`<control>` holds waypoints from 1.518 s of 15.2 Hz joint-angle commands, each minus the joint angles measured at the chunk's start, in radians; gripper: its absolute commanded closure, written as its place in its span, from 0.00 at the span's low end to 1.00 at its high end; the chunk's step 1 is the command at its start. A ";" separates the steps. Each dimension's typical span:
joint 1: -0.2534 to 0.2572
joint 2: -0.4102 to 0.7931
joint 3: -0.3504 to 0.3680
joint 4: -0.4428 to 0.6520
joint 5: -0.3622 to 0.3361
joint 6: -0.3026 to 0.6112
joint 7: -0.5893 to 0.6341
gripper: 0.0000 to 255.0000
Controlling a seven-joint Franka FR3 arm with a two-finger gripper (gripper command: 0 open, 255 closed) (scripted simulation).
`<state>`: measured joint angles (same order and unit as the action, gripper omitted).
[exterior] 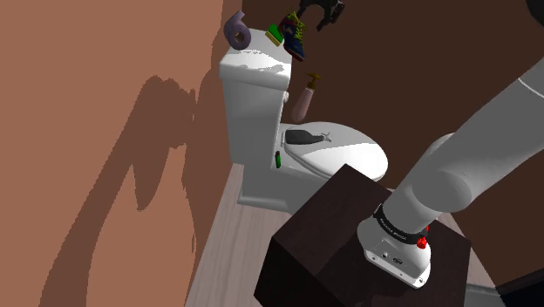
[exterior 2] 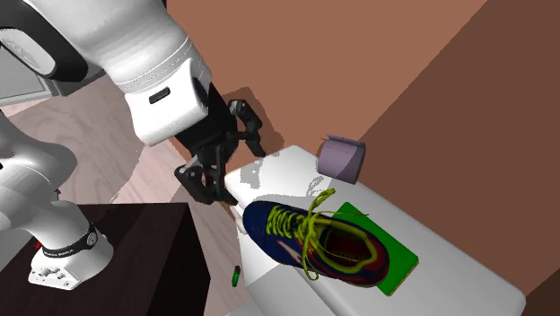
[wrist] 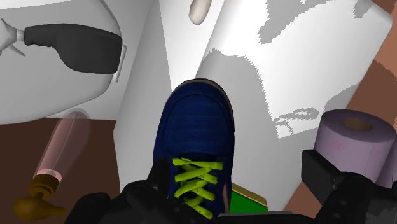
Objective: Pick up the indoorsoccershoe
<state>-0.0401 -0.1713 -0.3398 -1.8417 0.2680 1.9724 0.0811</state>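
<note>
The fingers [wrist: 327, 181] stand wide apart and clasp nothing. In the wrist view the navy shoe [wrist: 197, 137] with yellow-green laces lies between them, nearer one finger than the other. It rests on a green pad [exterior 2: 395, 274] on the white toilet tank [exterior 2: 458, 269]. A purple paper roll [wrist: 356, 137] sits just outside the farther finger. The approach looks nearly done, while lowering, closing and lifting are left.

White toilet tank lid [exterior 2: 449, 265]. Bears a flat green pad [exterior 2: 401, 262], a navy shoe [exterior 2: 305, 235] with yellow-green laces resting on that pad, and a purple paper roll [exterior 2: 343, 159] at one end.
</note>
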 commanded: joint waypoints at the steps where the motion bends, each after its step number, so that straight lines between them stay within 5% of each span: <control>1: -0.008 0.067 -0.030 0.057 0.060 0.019 -0.025 0.00; 6: -0.046 0.241 -0.082 0.232 0.224 0.025 -0.069 0.00; 16: -0.044 0.237 -0.075 0.129 0.244 0.117 -0.112 0.00; 17: -0.044 0.238 -0.075 0.129 0.245 0.118 -0.114 1.00; 23: -0.044 0.237 -0.075 0.128 0.245 0.118 -0.113 1.00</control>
<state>-0.0842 0.0655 -0.4149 -1.7126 0.5127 2.0906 -0.0321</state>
